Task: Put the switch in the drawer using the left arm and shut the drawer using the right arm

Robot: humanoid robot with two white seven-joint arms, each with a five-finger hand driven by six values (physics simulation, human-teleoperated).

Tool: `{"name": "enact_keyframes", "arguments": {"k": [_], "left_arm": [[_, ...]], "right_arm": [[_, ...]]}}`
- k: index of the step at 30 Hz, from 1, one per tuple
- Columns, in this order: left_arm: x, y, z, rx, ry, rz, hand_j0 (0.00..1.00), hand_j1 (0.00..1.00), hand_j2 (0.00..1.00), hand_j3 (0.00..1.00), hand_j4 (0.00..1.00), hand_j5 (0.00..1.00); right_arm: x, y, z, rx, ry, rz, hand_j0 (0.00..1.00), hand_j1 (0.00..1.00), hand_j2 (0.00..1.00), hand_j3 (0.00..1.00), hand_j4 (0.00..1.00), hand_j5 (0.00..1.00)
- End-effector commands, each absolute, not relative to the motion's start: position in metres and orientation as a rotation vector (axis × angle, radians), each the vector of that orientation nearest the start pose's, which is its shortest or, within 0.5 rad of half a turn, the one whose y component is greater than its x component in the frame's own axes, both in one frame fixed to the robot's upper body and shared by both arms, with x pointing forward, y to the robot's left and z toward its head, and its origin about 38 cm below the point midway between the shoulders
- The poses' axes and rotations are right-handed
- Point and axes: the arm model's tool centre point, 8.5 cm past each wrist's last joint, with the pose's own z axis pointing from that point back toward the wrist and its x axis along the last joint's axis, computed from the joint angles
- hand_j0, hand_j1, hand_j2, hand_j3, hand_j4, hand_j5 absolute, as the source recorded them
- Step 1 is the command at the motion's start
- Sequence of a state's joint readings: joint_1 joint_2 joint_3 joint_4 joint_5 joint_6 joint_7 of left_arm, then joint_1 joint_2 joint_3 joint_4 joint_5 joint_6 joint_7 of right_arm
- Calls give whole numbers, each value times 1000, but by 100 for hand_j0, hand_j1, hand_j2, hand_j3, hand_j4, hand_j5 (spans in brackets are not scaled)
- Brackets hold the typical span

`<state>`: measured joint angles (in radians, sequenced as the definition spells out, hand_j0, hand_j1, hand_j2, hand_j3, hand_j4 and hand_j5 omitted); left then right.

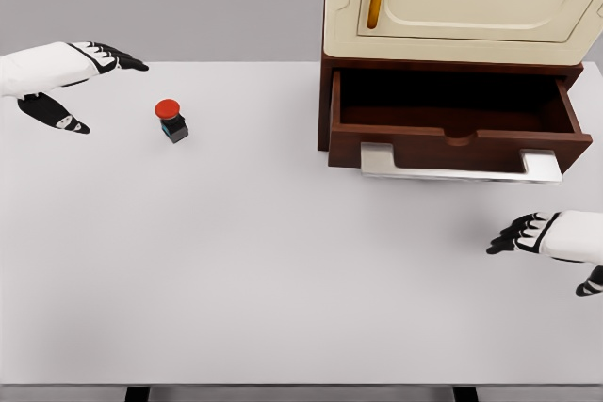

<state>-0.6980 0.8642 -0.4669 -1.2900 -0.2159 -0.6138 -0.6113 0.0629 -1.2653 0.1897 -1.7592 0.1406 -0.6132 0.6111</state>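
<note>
Switch (171, 120) upright on tabletop (283, 280), upper left. Drawer (457, 129) open, upper right. Left hand (61, 77) and right hand (556, 242): fingers spread, holding nothing.

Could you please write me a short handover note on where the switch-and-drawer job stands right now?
Left robot hand: open, holds nothing, hovering at the table's far left, apart from the switch.
Right robot hand: open, holds nothing, low at the right edge, in front of the drawer.
Switch: red button on a dark base, standing on the white table just right of the left hand.
Drawer: pulled open under the cream cabinet, nothing visible inside, metal handle facing us.
Done: nothing yet.
Left: grasp the switch with the left hand, place it in the drawer, then push the drawer shut with the right.
</note>
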Motion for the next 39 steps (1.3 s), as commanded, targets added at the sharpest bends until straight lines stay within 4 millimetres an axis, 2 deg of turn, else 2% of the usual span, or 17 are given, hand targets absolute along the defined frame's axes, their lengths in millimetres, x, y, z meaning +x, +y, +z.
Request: {"name": "enact_keyframes", "arguments": {"k": [1, 5, 9, 11, 13, 15, 16, 18, 19, 20, 21, 24, 25, 27, 29, 35, 39], "left_arm": [[457, 375, 271, 460, -1457, -1842, 100, 100, 100, 100, 100, 100], [458, 374, 274, 473, -1454, -1850, 100, 100, 100, 100, 100, 100], [468, 351, 273, 491, -1439, -1926, 100, 100, 100, 100, 100, 100], [476, 329, 270, 458, -1428, -1984, 100, 100, 100, 100, 100, 100], [481, 322, 268, 442, -1447, -1971, 100, 100, 100, 100, 100, 100], [483, 323, 270, 450, -1444, -1968, 100, 100, 100, 100, 100, 100], [487, 327, 262, 464, -1386, -1988, 100, 100, 100, 100, 100, 100], [506, 325, 255, 482, -1342, -1968, 100, 100, 100, 100, 100, 100], [518, 320, 251, 482, -1327, -1948, 100, 100, 100, 100, 100, 100], [521, 319, 249, 487, -1316, -1948, 100, 100, 100, 100, 100, 100], [523, 324, 246, 492, -1292, -1942, 100, 100, 100, 100, 100, 100], [523, 317, 236, 480, -1241, -1996, 100, 100, 100, 100, 100, 100], [524, 311, 233, 504, -1180, -2066, 100, 100, 100, 100, 100, 100], [524, 297, 222, 481, -1159, -2109, 100, 100, 100, 100, 100, 100], [526, 289, 223, 472, -1178, -2109, 100, 100, 100, 100, 100, 100], [527, 287, 227, 478, -1186, -2113, 100, 100, 100, 100, 100, 100], [527, 288, 225, 476, -1180, -2109, 100, 100, 100, 100, 100, 100]], "right_arm": [[298, -402, 206, -155, -1084, 2098, 100, 100, 100, 100, 100, 100], [299, -402, 206, -157, -1085, 2099, 100, 100, 100, 100, 100, 100], [302, -401, 212, -173, -1096, 2101, 100, 100, 100, 100, 100, 100], [302, -402, 212, -174, -1089, 2104, 100, 100, 100, 100, 100, 100], [302, -403, 213, -175, -1087, 2105, 100, 100, 100, 100, 100, 100], [302, -403, 213, -175, -1087, 2105, 100, 100, 100, 100, 100, 100], [302, -403, 213, -178, -1087, 2106, 100, 100, 100, 100, 100, 100], [303, -404, 216, -186, -1087, 2108, 81, 81, 81, 81, 81, 81], [302, -404, 216, -185, -1084, 2109, 59, 59, 59, 59, 59, 59], [303, -404, 216, -187, -1080, 2112, 52, 52, 52, 52, 52, 52], [303, -408, 221, -199, -1057, 2126, 48, 48, 48, 48, 48, 48], [306, -411, 229, -228, -1058, 2128, 50, 50, 50, 50, 50, 50], [306, -412, 232, -240, -1066, 2124, 50, 50, 50, 50, 50, 50], [305, -411, 229, -231, -1065, 2121, 51, 51, 51, 51, 51, 51], [304, -411, 227, -223, -1063, 2120, 52, 52, 52, 52, 52, 52], [304, -409, 223, -208, -1062, 2120, 53, 53, 53, 53, 53, 53], [302, -400, 210, -148, -1045, 2143, 53, 53, 53, 53, 53, 53]]}}
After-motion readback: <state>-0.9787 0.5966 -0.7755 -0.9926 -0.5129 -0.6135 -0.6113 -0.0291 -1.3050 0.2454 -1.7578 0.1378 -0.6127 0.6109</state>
